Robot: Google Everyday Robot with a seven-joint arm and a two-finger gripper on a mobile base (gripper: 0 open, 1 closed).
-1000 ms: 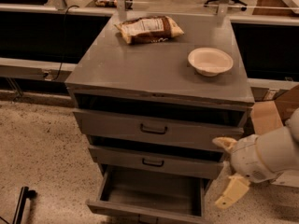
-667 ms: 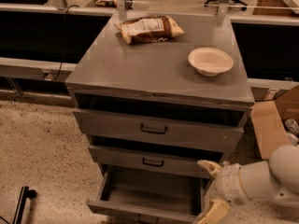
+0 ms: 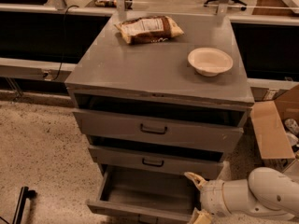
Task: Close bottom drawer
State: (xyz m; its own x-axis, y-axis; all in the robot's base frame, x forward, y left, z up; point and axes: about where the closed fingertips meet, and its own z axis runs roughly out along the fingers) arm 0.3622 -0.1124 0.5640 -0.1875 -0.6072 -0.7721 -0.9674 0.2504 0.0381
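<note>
The bottom drawer (image 3: 145,191) of the grey cabinet (image 3: 154,66) is pulled far out, and its plain grey interior shows. Its front panel runs along the lower edge of the view, and I cannot see its handle. My gripper (image 3: 196,197) is at the drawer's right front corner, low down, with the white arm reaching in from the right. Its two pale fingers are spread apart, one fingertip (image 3: 192,177) above the other, with nothing between them.
The top drawer (image 3: 156,129) and the middle drawer (image 3: 154,161) each stand slightly out. A chip bag (image 3: 149,28) and a white bowl (image 3: 210,60) lie on the cabinet top. A cardboard box (image 3: 273,127) stands on the floor at the right. A black object (image 3: 21,205) lies at the lower left.
My arm has moved left and down, bringing the gripper from beside the cabinet's right side to the open bottom drawer's right front corner. The drawers have not moved.
</note>
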